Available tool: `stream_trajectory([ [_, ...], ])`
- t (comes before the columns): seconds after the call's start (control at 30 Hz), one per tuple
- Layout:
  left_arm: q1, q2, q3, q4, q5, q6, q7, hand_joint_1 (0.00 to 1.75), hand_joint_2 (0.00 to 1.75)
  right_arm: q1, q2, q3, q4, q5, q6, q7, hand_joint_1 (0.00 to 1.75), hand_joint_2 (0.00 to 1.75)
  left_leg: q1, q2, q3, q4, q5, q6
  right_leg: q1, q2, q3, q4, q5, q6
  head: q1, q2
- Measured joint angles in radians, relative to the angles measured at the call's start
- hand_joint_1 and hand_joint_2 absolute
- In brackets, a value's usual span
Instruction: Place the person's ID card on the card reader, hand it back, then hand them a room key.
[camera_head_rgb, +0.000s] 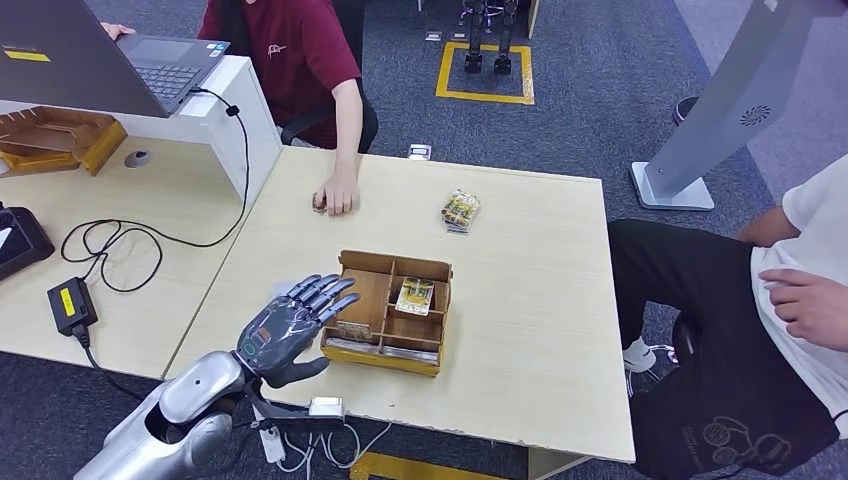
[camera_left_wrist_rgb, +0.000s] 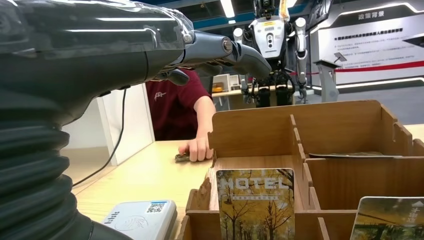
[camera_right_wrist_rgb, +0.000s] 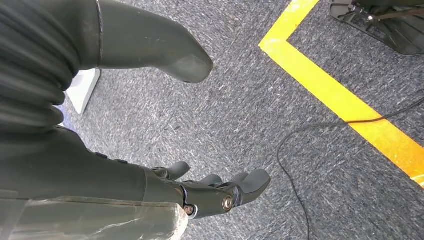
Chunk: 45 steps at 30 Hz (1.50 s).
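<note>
My left hand (camera_head_rgb: 290, 325) hovers open, fingers spread, at the left side of a wooden divided box (camera_head_rgb: 432, 271) near the table's front edge. Its fingers (camera_left_wrist_rgb: 225, 50) reach above the box (camera_left_wrist_rgb: 340, 125) without touching a card. Hotel key cards stand in the box (camera_left_wrist_rgb: 255, 202), and one lies in the back right compartment (camera_head_rgb: 414, 296). A white card reader (camera_head_rgb: 325, 407) lies on the table left of the box, mostly hidden under my hand, also close by in the left wrist view (camera_left_wrist_rgb: 137, 220). The person in red rests a hand (camera_head_rgb: 335, 200) on a small dark item. My right hand (camera_right_wrist_rgb: 220, 192) hangs open over the carpet.
A wrapped stack of cards (camera_head_rgb: 461, 211) lies at the far side of the table. A second person in a white shirt (camera_head_rgb: 810, 290) sits at the right. A laptop (camera_head_rgb: 150, 60), cables (camera_head_rgb: 110, 250) and a power brick (camera_head_rgb: 70, 305) occupy the left desk.
</note>
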Motion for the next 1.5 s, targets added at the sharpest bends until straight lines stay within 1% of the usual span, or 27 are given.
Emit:
stream_trajectory([
  [0.17, -0.014, -0.010, -0.015, 0.018, -0.011, 0.001, 0.020, 0.00, 1.75, -0.001, 0.000, 0.004, 0.000, -0.009, -0.001, 0.000, 0.00, 1.75, 0.000, 0.000, 0.000, 0.000, 0.000, 0.000, 0.000, 0.000, 0.000, 0.000, 0.000, 0.000, 0.000, 0.000],
  [0.57, -0.033, -0.041, -0.035, 0.072, -0.008, -0.001, 0.029, 0.00, 1.75, -0.003, 0.000, 0.011, 0.000, -0.017, 0.000, -0.002, 0.00, 1.75, 0.000, 0.000, 0.000, 0.000, 0.000, 0.000, 0.000, 0.000, 0.000, 0.000, 0.000, 0.000, 0.000, 0.000],
  [1.5, -0.047, -0.071, -0.042, 0.148, -0.002, -0.010, 0.062, 0.00, 1.75, -0.003, 0.000, 0.033, 0.000, -0.036, 0.000, -0.005, 0.00, 1.75, 0.000, 0.000, 0.000, 0.000, 0.000, 0.000, 0.000, 0.000, 0.000, 0.000, 0.000, 0.000, 0.000, 0.000],
])
